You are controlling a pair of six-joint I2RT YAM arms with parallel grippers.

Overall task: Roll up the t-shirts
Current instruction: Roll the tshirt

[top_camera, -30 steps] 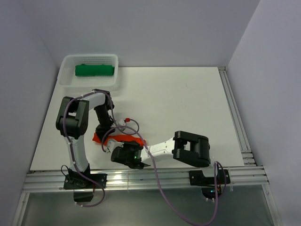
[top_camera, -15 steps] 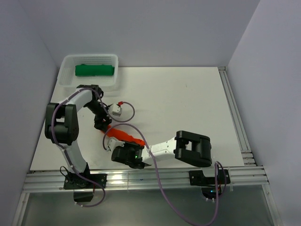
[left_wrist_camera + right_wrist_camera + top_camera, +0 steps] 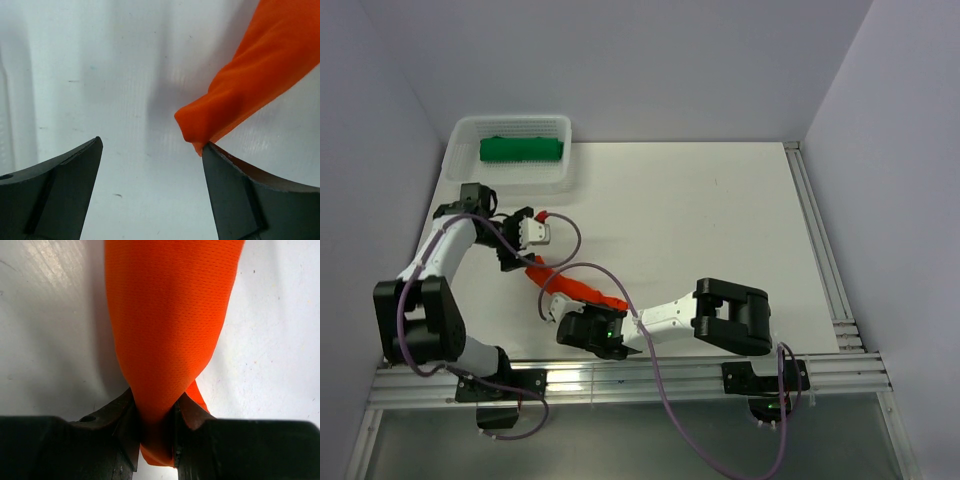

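Centre-left of the counter: orange t-shirt, rope-like; right gripper pinches its lower end; left gripper stands wide beside the upper tip; advisably re-grip squarely, avoiding twist; green t-shirt lies in the basket, upper left.

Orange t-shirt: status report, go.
Left gripper open, at the cloth's end. Right gripper shut on orange t-shirt, bunched long on table. Green t-shirt in basket, nothing blocking.
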